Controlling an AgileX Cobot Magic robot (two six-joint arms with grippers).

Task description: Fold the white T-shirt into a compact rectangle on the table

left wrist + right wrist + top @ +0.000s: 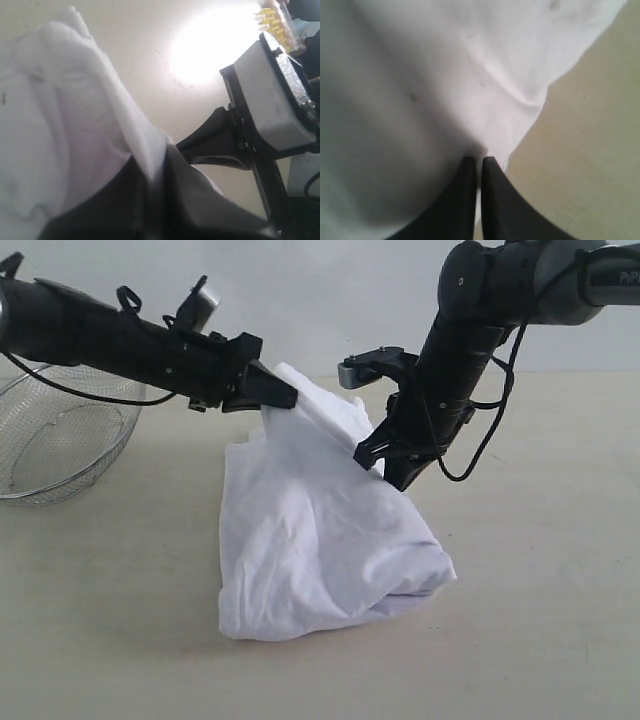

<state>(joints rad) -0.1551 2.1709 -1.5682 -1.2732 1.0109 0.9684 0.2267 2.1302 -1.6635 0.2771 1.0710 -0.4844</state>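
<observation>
Closest to you is the front strip of the table [540, 640], pale beige. The white T-shirt [320, 540] sits just behind it, approx mid-scene. You've got the shirt hanging as a crumpled drape. Its top is lifted off the surface, and its bottom is bunched and resting on the table, w/ a rounded fold at the lower corner on the right-arm side. Only plain white cloth shows.

Your left gripper [285, 397] comes in nearly level from the L side. Its fingers are pressed together on the shirt's upper edge, and the L wrist cam shows cloth running into the seam btwn the dark fingers.

Your right gripper [385, 468] points down and inward. Its fingers are squeezed together w/ a pinch of cloth at the tips, on the shirt's upper edge on the R side, a bit lower than the L grip. The two grip pts are near each other, w/ a peak of cloth rising btwn them.

A wire-mesh basket [60, 440] sits on the table at far L, partly behind the L arm and well apart from the shirt.
</observation>
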